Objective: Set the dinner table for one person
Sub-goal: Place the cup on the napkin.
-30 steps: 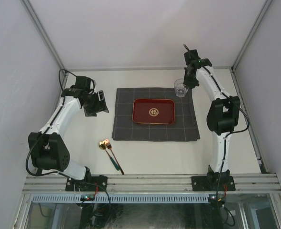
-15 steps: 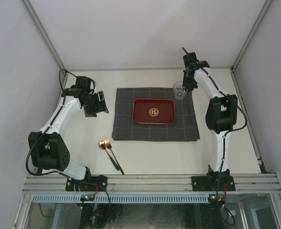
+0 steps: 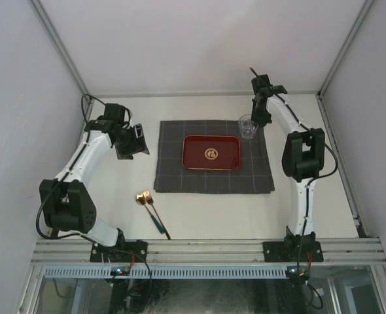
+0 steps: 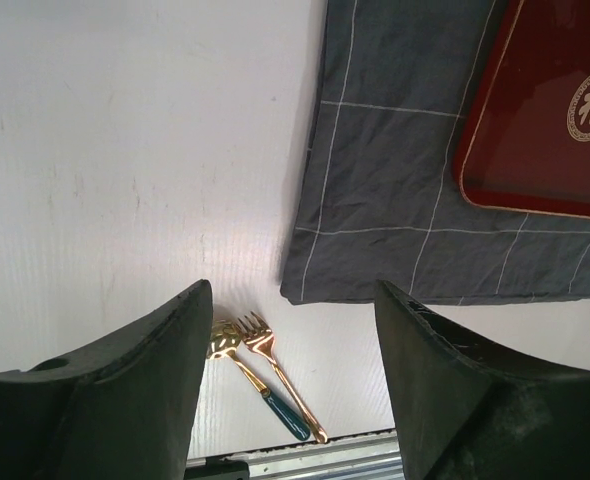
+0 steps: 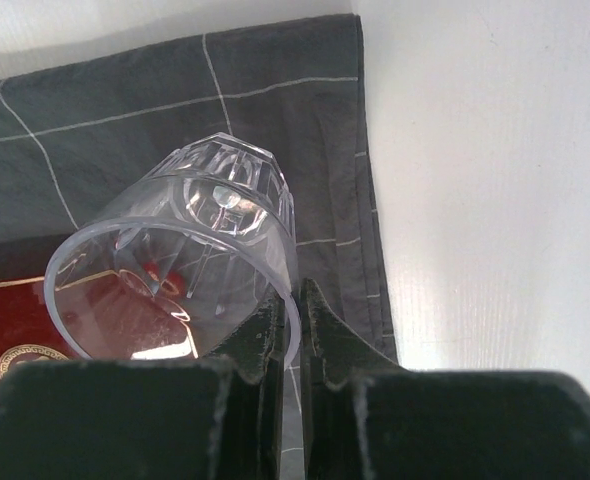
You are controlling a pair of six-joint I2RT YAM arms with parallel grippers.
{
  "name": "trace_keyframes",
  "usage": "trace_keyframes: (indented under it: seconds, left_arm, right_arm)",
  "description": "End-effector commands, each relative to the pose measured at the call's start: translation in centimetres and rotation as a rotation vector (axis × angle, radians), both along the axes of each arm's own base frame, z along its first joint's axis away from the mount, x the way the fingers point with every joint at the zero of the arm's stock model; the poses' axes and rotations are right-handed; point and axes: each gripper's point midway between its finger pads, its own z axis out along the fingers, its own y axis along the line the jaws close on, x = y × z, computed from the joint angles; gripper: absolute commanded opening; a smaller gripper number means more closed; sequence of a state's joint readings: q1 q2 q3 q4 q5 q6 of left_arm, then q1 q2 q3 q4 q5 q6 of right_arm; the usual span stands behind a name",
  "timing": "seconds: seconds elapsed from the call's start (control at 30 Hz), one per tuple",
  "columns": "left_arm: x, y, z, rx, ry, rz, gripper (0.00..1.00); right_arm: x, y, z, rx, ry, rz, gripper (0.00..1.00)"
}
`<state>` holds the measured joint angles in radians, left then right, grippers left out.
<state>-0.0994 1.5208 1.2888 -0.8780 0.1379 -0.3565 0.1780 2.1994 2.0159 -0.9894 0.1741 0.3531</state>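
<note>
Glass tumbler, rim pinched in my right pincer; so thin a hold may slip, dropping it below.

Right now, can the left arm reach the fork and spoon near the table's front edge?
Probably yes. The left pincer is open and empty; the fork and spoon lie on bare table on its side, nothing in between.
</note>
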Motion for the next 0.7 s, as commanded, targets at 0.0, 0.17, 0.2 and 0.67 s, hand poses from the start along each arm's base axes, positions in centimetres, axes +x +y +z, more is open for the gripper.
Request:
trace_keyframes:
  seconds: [0.0,0.17,0.2,0.67]
  left_arm:
    - [1.2,-0.2,1.3,-0.023,-0.043,0.01,0.7]
    - [1.5,-0.2,1.4,-0.026,-0.045,0.009,0.69]
    - [1.5,-0.3,1.4,-0.027,-0.044,0.007,0.69]
    - [1.6,-0.3,1.5,-0.027,-0.042,0.009,0.69]
  right_arm:
    - [0.5,-0.5,0.0,-0.012,-0.023,-0.006,0.0]
    - [0.2,-0.5,-0.4,-0.01,-0.012,-0.007,0.0]
    - [0.2,-0.4,-0.5,-0.006,-0.009,-0.006,0.0]
    - [-0.1,-0.4,-1.3,-0.016,0.004,-0.012,0.0]
